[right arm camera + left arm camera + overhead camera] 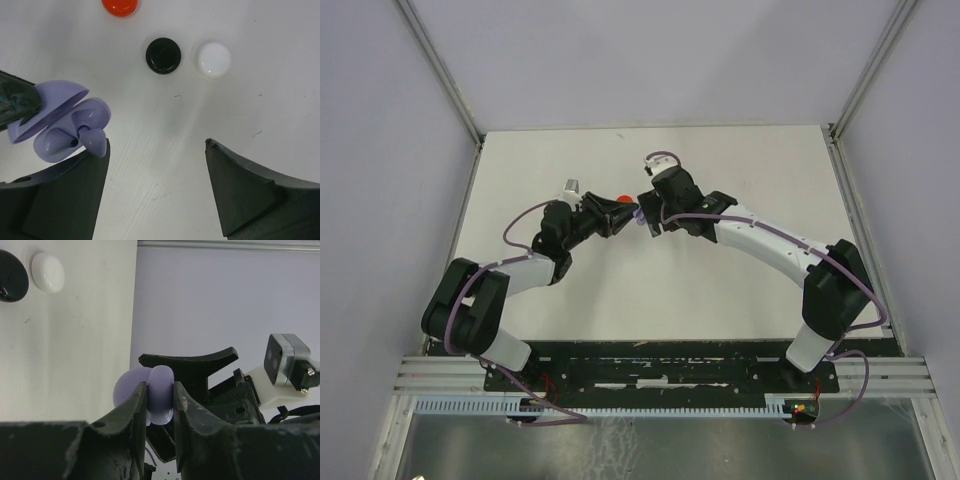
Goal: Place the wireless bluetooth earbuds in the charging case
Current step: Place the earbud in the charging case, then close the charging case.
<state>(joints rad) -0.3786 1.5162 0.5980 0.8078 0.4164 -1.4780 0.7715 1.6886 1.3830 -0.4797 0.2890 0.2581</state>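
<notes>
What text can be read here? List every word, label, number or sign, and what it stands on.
None: no readable text in any view. The lavender case, black disc, white disc and red disc are plain, and the table carries only faint specks.

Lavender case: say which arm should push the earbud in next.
Right. The right gripper is open, one finger beside the lavender earbud poking from the open lavender case. The left gripper is shut on that case and probably should just hold it.
</notes>
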